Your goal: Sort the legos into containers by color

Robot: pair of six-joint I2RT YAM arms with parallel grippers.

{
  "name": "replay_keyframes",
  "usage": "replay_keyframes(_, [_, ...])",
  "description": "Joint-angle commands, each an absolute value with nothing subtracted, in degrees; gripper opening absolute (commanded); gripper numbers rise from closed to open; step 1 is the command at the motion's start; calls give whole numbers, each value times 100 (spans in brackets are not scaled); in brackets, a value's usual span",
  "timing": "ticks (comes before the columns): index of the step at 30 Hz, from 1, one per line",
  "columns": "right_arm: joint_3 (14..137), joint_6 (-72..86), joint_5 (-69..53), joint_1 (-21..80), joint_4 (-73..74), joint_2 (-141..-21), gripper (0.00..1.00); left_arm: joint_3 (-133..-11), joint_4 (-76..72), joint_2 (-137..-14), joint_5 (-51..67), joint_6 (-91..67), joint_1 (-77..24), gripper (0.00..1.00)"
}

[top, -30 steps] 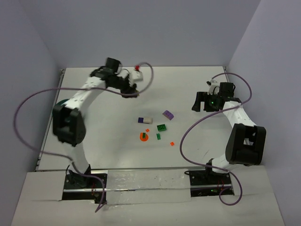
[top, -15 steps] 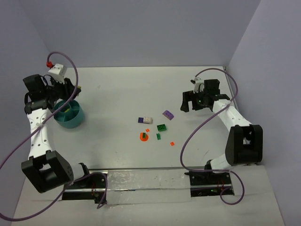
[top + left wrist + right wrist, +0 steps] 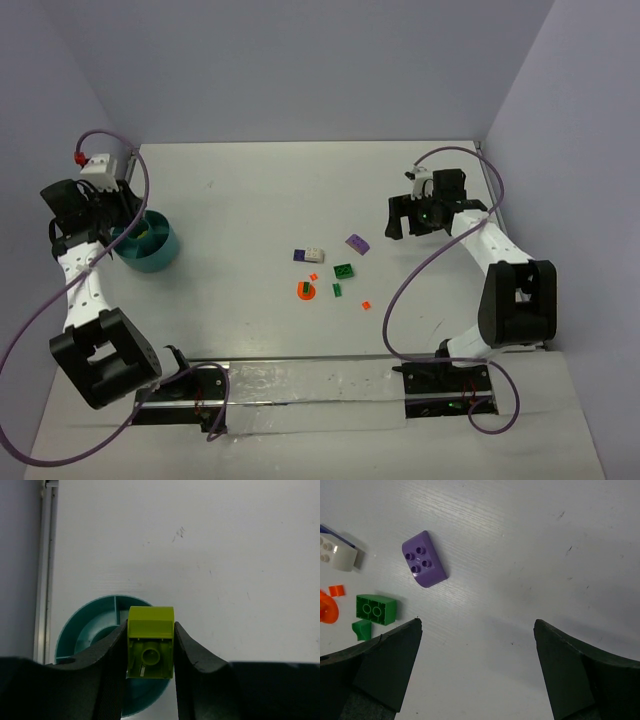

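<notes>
We had the delivery step in hand: the left pincer point(image 3: 150, 630) was clamped narrow on a lime-green plastic brick point(image 3: 150, 650), its hollow underside facing the wrist camera. It hung over the round teal divided bowl point(image 3: 80, 630), which stood at the left edge of the white surface point(image 3: 225, 555). We judged that the next move called for lining the brick up over one compartment, lowering a little and parting the jaws so that it dropped within a single divider section. The right pincer point(image 3: 477, 630) stood wide and empty above the surface, near a purple curved brick point(image 3: 424, 559). A white brick point(image 3: 337, 555), a dark green brick point(image 3: 376, 609) and a round orange piece point(image 3: 326, 607) lay just beyond it. Against the frame one second before, the left arm had swung from the far middle of the surface to the bowl. The right arm had shifted toward the loose bricks, which lay unmoved.
</notes>
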State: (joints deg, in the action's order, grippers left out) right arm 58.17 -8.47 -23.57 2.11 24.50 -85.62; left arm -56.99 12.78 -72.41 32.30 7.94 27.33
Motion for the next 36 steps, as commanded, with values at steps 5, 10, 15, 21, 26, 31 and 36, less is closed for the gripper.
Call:
replay_keyframes(5, [6056, -932, -2303, 220, 2425, -8648, 100, -5354, 546, -7409, 2673, 905, 2804, 4])
replay_keyframes(10, [6059, -932, -2299, 223, 2430, -8682, 100, -5238, 410, -7510, 2577, 957, 2809, 7])
replay_keyframes(15, [6064, -926, -2282, 220, 2443, -8710, 100, -5150, 337, -7608, 2484, 1005, 2813, 10])
replay_keyframes(21, [6073, -932, -2285, 228, 2443, -8745, 100, -5001, 185, -7638, 2364, 1081, 2856, 21])
replay_keyframes(26, [6068, -940, -2291, 220, 2443, -8763, 100, -4969, 179, -7641, 2376, 1096, 2883, 38])
replay_keyframes(31, [6064, -940, -2285, 220, 2435, -8746, 100, -4958, 159, -7584, 2487, 1081, 2891, 57])
replay_keyframes(36, [6061, -940, -2282, 226, 2443, -8742, 100, -5025, 194, -7579, 2505, 1084, 2883, 69])
